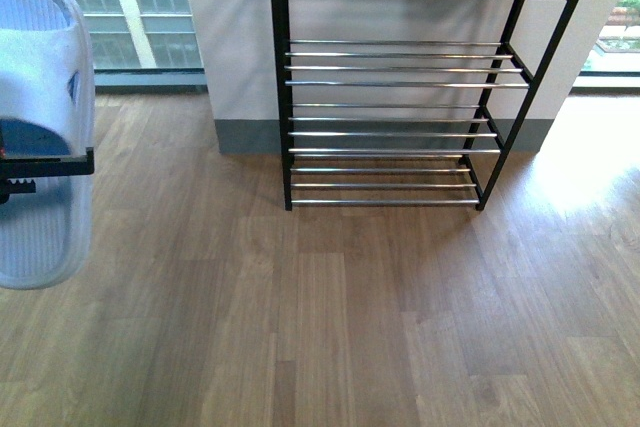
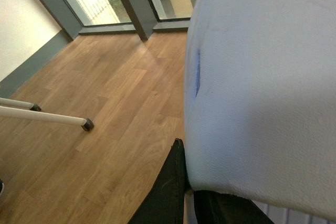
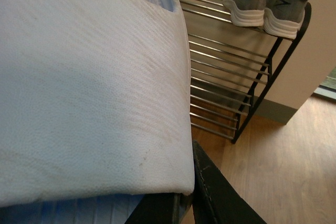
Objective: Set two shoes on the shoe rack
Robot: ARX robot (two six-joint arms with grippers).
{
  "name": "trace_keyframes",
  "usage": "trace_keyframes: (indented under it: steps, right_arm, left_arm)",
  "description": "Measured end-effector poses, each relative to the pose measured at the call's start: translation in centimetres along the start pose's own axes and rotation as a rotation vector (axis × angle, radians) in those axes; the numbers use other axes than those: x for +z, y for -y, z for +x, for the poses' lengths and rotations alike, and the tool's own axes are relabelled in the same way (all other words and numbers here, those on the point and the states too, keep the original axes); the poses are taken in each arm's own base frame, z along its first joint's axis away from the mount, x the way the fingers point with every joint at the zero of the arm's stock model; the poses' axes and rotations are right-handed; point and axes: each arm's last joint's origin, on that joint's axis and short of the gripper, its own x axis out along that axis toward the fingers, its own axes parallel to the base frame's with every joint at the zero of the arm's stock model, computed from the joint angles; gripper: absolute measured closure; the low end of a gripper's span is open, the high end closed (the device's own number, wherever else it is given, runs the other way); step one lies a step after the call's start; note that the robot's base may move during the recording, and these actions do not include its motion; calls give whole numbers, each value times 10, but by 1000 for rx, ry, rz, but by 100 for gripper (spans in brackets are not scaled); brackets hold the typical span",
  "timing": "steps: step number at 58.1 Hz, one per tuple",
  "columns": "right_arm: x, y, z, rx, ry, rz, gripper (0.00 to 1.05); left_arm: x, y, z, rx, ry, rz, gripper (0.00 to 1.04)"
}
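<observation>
A pale blue-white slide sandal [image 1: 40, 127] fills the left edge of the front view, held aloft by the robot's left gripper [image 1: 15, 175], whose black fingers close across the shoe beneath its wide strap; the sandal hangs well clear of the wood floor [image 1: 330, 327] and well apart from the shoe rack [image 1: 390, 87] standing against the pale wall ahead. The left wrist view is taken up largely by that sandal's strap [image 2: 262, 87], with a black finger [image 2: 168, 187] of the gripper pressed against its edge. In the right wrist view a second sandal [image 3: 89, 87] crowds the lens in the same way, a dark finger [image 3: 215, 192] of the right gripper [image 3: 181, 205] set against it, suggesting that arm is also clamped on a shoe, though the arm itself lies outside the front view. Beyond it, a pair of grey sneakers [image 3: 268, 1] sits at the right end of the rack's top tier; the visible bars of the lower tiers carry nothing. By this evidence both shoes are picked up and neither is yet on the rack, leaving the carry forward and the two placements, probably onto one of the free tiers, still to be done.
</observation>
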Motion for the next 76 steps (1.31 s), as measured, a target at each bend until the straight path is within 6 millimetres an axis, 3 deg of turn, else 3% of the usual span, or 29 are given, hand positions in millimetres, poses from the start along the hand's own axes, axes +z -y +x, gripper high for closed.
trace_keyframes:
  steps: [76]
  right_arm:
    - [0, 0, 0, 4, 0, 1, 103]
  left_arm:
    - [0, -1, 1, 9, -2, 0, 103]
